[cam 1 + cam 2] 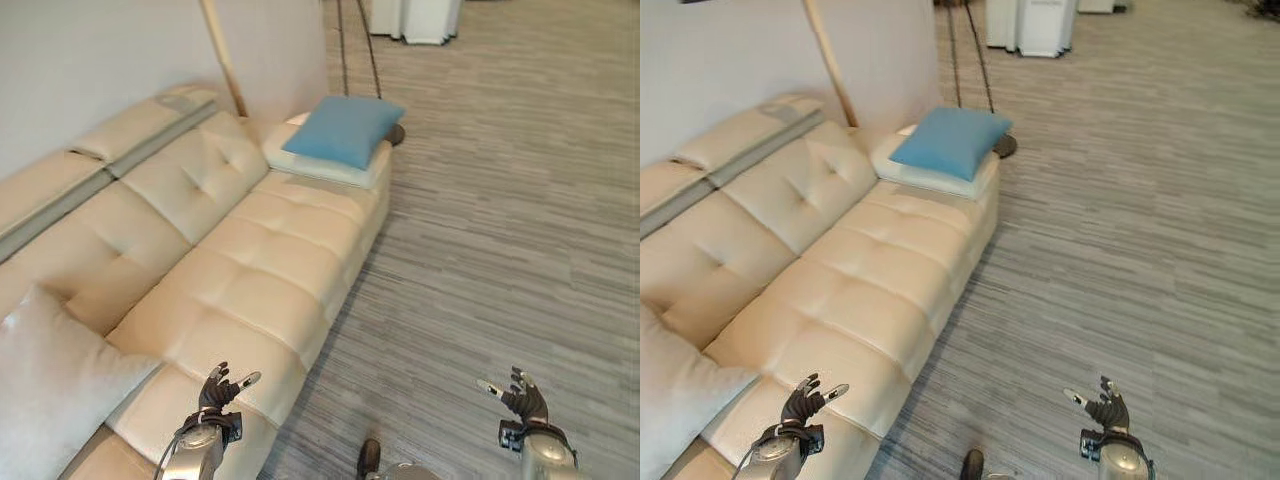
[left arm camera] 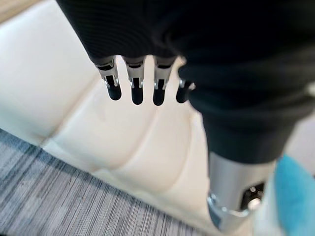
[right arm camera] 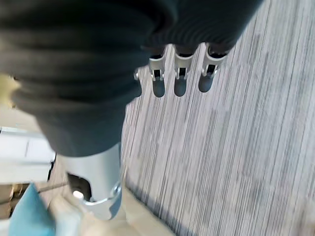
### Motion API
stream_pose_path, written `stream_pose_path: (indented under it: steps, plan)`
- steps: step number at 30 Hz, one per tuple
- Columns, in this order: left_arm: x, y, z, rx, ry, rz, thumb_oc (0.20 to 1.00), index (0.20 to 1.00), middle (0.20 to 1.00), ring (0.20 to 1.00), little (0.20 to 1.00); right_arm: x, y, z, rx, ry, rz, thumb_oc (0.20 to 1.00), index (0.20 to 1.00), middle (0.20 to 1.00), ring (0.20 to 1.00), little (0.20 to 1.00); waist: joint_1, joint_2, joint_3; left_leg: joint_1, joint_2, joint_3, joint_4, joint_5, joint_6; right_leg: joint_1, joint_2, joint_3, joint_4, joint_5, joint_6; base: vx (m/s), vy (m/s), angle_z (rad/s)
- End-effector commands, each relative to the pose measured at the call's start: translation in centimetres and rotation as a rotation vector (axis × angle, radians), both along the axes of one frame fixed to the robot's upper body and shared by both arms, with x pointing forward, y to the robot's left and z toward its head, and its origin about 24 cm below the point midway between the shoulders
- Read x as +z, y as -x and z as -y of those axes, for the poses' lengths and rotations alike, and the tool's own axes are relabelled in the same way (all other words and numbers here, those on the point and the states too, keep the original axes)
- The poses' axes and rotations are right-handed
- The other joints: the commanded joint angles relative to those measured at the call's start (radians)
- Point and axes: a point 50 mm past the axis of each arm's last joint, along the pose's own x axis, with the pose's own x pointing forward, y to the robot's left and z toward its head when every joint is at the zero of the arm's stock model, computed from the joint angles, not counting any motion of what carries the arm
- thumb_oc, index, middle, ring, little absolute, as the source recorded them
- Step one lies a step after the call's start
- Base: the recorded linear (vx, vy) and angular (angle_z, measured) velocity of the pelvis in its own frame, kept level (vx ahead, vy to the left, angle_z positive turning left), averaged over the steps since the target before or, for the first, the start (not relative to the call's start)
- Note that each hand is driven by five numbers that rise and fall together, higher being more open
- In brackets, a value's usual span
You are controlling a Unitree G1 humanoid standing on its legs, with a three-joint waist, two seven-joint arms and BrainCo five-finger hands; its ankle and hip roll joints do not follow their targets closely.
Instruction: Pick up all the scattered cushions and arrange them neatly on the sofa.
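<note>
A cream tufted sofa [image 1: 250, 270] runs from the lower left of the frame up toward the top centre, its back cushions along a pale wall at the left. At the far end of the seat, in the upper middle of the frame, a blue cushion [image 1: 343, 130] lies flat on top of the sofa's padded armrest. At the lower left edge a light grey cushion [image 1: 50, 385] leans on the near part of the seat and backrest.

The left hand [image 1: 218, 392] shows at the bottom left of centre, above the front edge of the sofa seat, its fingers straight and spread, holding nothing; its wrist view shows the fingers extended over the cream upholstery. The right hand [image 1: 520, 395] shows at the bottom right, over the grey striped floor [image 1: 500, 230], fingers likewise loose and empty.

A slanted wooden pole [image 1: 222, 55] stands at the wall behind the sofa's far end, and what seems to be a white cabinet [image 1: 415, 20] sits at the top edge.
</note>
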Motion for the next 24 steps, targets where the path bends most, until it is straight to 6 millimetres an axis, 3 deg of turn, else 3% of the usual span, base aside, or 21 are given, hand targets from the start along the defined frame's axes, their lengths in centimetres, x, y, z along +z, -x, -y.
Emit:
stream_pose_path:
  steps: [1, 3, 4, 8, 11, 12, 15, 16, 18, 19, 20, 21, 24]
  plan:
    - [1.9, -1.7, -1.1, 0.058, -0.018, 0.122, 1.000, 1.000, 1.000, 1.000, 1.000, 2.4, -2.0, 1.1, 0.014, 0.058, 0.119, 1.000, 1.000, 1.000, 1.000, 1.000, 0.035, 0.021, 0.036, -0.060, -0.061, -0.067, -0.139, 0.063, 0.077, 0.126, -0.055, 0.077, -0.059, -0.038, 0.031, 0.26, -0.009, -0.54]
    - [1.5, -1.3, -1.0, 0.054, -0.019, 0.098, 1.000, 1.000, 1.000, 1.000, 1.000, 2.4, -2.3, 1.0, 0.041, 0.073, 0.109, 1.000, 1.000, 1.000, 1.000, 1.000, 0.051, 0.037, 0.035, -0.097, -0.089, -0.190, -0.353, 0.191, 0.046, 0.139, -0.022, 0.108, -0.059, -0.058, 0.018, 0.34, -0.008, -0.63]
    - [1.5, -1.4, -1.0, 0.048, -0.024, 0.096, 1.000, 1.000, 1.000, 1.000, 1.000, 2.4, -2.4, 0.9, 0.045, 0.075, 0.110, 1.000, 1.000, 1.000, 1.000, 1.000, 0.051, 0.043, 0.040, -0.127, -0.091, -0.201, -0.404, 0.209, 0.031, 0.147, -0.012, 0.114, -0.059, -0.070, 0.014, 0.36, 0.006, -0.59]
    - [1.6, -1.5, -1.3, 0.049, -0.037, 0.093, 1.000, 1.000, 1.000, 1.000, 1.000, 2.4, -2.9, 0.7, 0.059, 0.080, 0.107, 1.000, 1.000, 1.000, 1.000, 1.000, 0.060, 0.043, 0.037, -0.177, -0.086, -0.167, -0.404, 0.246, 0.011, 0.188, 0.005, 0.157, -0.059, -0.099, 0.018, 0.32, 0.067, -0.37]
    - [1.6, -1.1, -1.5, 0.059, -0.038, 0.092, 1.000, 1.000, 1.000, 1.000, 1.000, 2.5, -2.9, 0.5, 0.068, 0.078, 0.108, 1.000, 1.000, 1.000, 1.000, 1.000, 0.069, 0.040, 0.023, -0.159, -0.082, -0.165, -0.404, 0.237, 0.029, 0.207, 0.004, 0.172, -0.059, -0.117, 0.024, 0.34, 0.107, -0.57]
    - [1.6, -1.2, -1.5, 0.052, -0.041, 0.090, 1.000, 1.000, 1.000, 1.000, 1.000, 2.2, -2.5, 0.3, 0.070, 0.071, 0.099, 1.000, 1.000, 1.000, 1.000, 1.000, 0.060, 0.034, 0.006, -0.153, -0.088, -0.156, -0.404, 0.268, 0.035, 0.226, -0.013, 0.168, -0.059, -0.134, 0.031, 0.47, 0.186, -0.56]
    - [1.5, -1.2, -1.7, 0.035, -0.055, 0.075, 1.000, 1.000, 1.000, 1.000, 1.000, 1.8, -2.5, -0.5, 0.068, 0.032, 0.101, 1.000, 1.000, 1.000, 1.000, 1.000, 0.058, 0.001, -0.025, -0.115, -0.101, -0.129, -0.404, 0.235, 0.073, 0.219, -0.062, 0.177, 0.045, -0.158, 0.058, 0.59, 0.243, -0.27]
    - [1.8, -1.4, -1.9, 0.015, -0.073, 0.080, 1.000, 1.000, 1.000, 1.000, 1.000, 1.7, -2.6, -1.0, 0.083, 0.016, 0.105, 1.000, 1.000, 1.000, 1.000, 1.000, 0.058, -0.011, -0.022, -0.088, -0.103, -0.112, -0.404, 0.205, 0.099, 0.153, -0.081, 0.189, 0.201, -0.143, 0.075, 0.48, 0.245, -0.10]
    - [2.1, -1.6, -2.2, -0.001, -0.092, 0.088, 1.000, 1.000, 1.000, 1.000, 1.000, 1.6, -2.9, -1.6, 0.111, 0.010, 0.106, 1.000, 1.000, 1.000, 1.000, 1.000, 0.054, -0.021, -0.006, -0.051, -0.112, -0.094, -0.404, 0.167, 0.132, 0.035, -0.106, 0.196, 0.436, -0.052, 0.108, 0.35, 0.220, -0.59]
    - [2.6, -2.0, -2.2, -0.013, -0.109, 0.106, 1.000, 1.000, 1.000, 1.000, 1.000, 1.8, -3.1, -1.8, 0.118, 0.009, 0.118, 1.000, 1.000, 1.000, 1.000, 1.000, 0.047, -0.027, 0.015, -0.017, -0.123, -0.076, -0.404, 0.143, 0.152, 0.008, -0.140, 0.181, 0.546, 0.033, 0.121, 0.32, 0.251, -0.68]
    - [2.6, -2.1, -2.2, -0.017, -0.108, 0.104, 1.000, 1.000, 1.000, 1.000, 1.000, 1.7, -3.0, -1.7, 0.121, 0.015, 0.109, 1.000, 1.000, 1.000, 1.000, 1.000, 0.039, -0.007, 0.038, 0.020, -0.112, -0.063, -0.404, 0.126, 0.160, -0.073, -0.168, 0.164, 0.667, 0.047, 0.112, 0.52, 0.304, -0.11]
    - [2.7, -2.3, -2.2, -0.016, -0.103, 0.114, 1.000, 1.000, 1.000, 1.000, 1.000, 1.5, -2.8, -1.6, 0.102, 0.009, 0.100, 1.000, 1.000, 1.000, 1.000, 1.000, 0.034, 0.014, 0.070, 0.069, -0.102, -0.053, -0.404, 0.093, 0.158, -0.166, -0.155, 0.142, 0.634, -0.026, 0.085, 0.44, 0.214, 0.13]
    - [2.7, -2.4, -2.1, -0.012, -0.097, 0.114, 1.000, 1.000, 1.000, 1.000, 1.000, 1.4, -2.4, -1.2, 0.065, -0.005, 0.099, 1.000, 1.000, 1.000, 1.000, 1.000, 0.038, 0.032, 0.089, 0.108, -0.085, -0.032, -0.404, 0.070, 0.143, -0.190, -0.117, 0.097, 0.407, -0.039, 0.080, 0.33, 0.026, 0.07]
